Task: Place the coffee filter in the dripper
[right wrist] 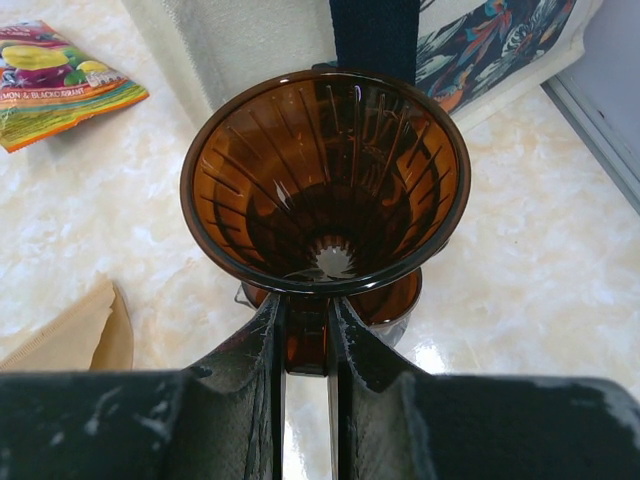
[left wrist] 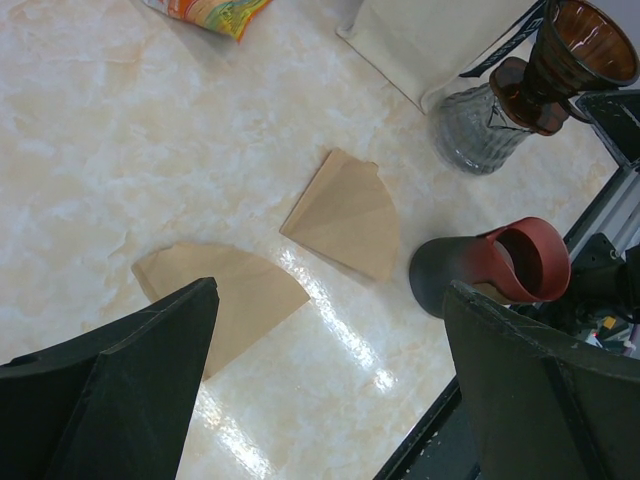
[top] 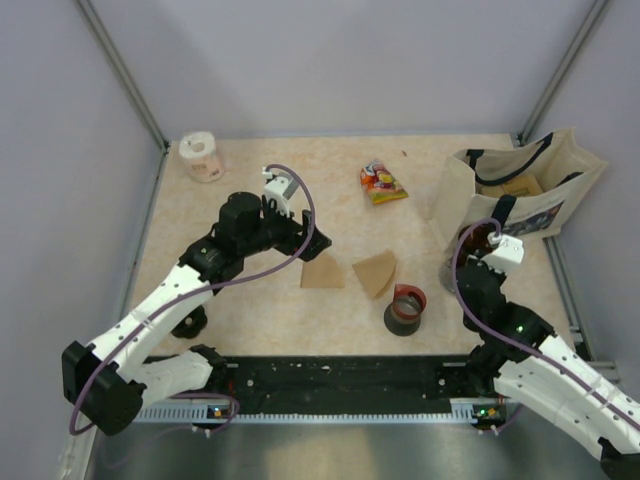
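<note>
Marbled desk carries the dripper atop a glass cup beside the tote bag. The right end effector is nearly closed on its handle, likely steadying it. One coffee filter lies flat mid-desk under the wide-open, empty left end effector, its edges free, with a second filter just beside it.

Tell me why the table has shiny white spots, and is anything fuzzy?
Left wrist view: light glare streaks across the table near the coffee filter; right wrist view: bright glints on the dripper rim, while the right gripper up close looks dark; top external view: even light, faint shadows, slightly grainy.
</note>
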Robot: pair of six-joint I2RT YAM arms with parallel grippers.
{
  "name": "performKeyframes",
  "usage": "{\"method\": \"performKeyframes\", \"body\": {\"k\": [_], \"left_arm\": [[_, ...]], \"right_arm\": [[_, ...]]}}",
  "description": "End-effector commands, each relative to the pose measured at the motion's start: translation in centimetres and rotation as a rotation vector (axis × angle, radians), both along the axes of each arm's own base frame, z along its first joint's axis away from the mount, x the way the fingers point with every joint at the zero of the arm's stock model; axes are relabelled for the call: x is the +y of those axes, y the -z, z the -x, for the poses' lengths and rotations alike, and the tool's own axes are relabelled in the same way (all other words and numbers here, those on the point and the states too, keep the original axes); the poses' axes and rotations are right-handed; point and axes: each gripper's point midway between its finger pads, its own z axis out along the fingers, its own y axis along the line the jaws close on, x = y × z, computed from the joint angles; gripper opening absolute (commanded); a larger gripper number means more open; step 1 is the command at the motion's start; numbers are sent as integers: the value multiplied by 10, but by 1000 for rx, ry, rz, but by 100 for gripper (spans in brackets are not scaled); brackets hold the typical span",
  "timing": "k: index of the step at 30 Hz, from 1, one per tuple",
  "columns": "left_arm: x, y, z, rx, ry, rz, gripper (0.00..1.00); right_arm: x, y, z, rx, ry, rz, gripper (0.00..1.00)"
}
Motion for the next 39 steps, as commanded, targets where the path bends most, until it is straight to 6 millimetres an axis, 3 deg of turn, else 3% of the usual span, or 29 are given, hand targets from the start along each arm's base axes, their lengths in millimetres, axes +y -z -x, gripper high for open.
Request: {"method": "performKeyframes", "body": {"k": [1,9,21,26,29,39], "left_arm": [[0,-17,-2,-49,-14,44,99],[5,-15,-5,-63,-43,32,99],[7,-14,-5,-73,-52,30,99],[4,-12,-7,-60,-46,28,99],[2,-11,-8,-50,-44,31,99],[2,-7,-8,-30,-46,25,99]], "right_arm": [[7,-14,-6,-64,-13,-52,4],[13,-10,-6,-43,-34,-77,25],[12,-1,-3,30,1,-66,43],[12,-5,-1,4,-6,-103,45],[12,-9,-1,-1,-11,-106,31],[9,-20,2,17,-7,-87,25]]}}
